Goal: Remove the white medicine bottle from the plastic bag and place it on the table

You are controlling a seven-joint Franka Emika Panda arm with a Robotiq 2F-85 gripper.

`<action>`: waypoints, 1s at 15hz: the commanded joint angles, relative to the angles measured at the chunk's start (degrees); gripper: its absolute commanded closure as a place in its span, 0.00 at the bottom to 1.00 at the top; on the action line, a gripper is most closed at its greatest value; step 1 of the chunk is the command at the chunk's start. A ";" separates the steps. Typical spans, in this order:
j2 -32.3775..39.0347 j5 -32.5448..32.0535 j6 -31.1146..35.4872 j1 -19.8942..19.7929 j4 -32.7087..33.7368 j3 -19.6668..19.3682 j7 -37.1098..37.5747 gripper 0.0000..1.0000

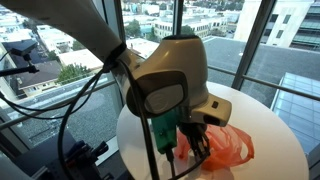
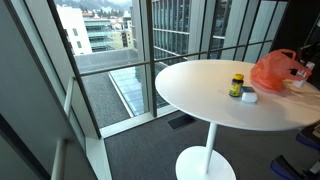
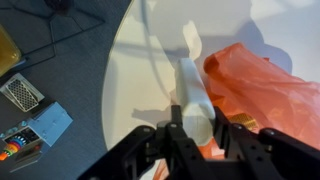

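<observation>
Wrist view: the end effector (image 3: 200, 135) has its fingers on either side of the lower end of the white medicine bottle (image 3: 196, 95). I cannot tell whether they clamp it or only straddle it. The bottle is plain white and elongated, with no label legible. Its visible length lies just beside the orange plastic bag (image 3: 268, 95), over the white round surface (image 3: 130, 60). In an exterior view a yellow-capped bottle (image 2: 236, 85) stands upright near the bag.

A round white pedestal table (image 2: 200, 95) stands on grey carpet (image 2: 140, 155) beside floor-to-ceiling windows (image 2: 165, 35) with dark frames. Daylight falls across the table, and city buildings (image 1: 215, 22) lie beyond the glass.
</observation>
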 commanded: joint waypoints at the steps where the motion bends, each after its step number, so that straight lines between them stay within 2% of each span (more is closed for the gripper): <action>1: -0.06 0.86 0.43 -0.47 -0.83 -0.08 -0.69 0.90; 10: 2.65 4.84 -0.19 -0.94 -0.10 -0.65 -2.00 0.90; 11: 2.80 5.00 -0.16 -0.94 -0.10 -0.72 -2.01 0.84; 12: 2.88 5.14 -0.11 -0.92 -0.14 -0.78 -2.18 0.42; 13: 2.99 5.08 -0.03 -0.89 -0.16 -0.87 -2.11 0.41; 15: 2.85 5.17 -0.20 -0.87 -0.14 -0.92 -2.26 0.28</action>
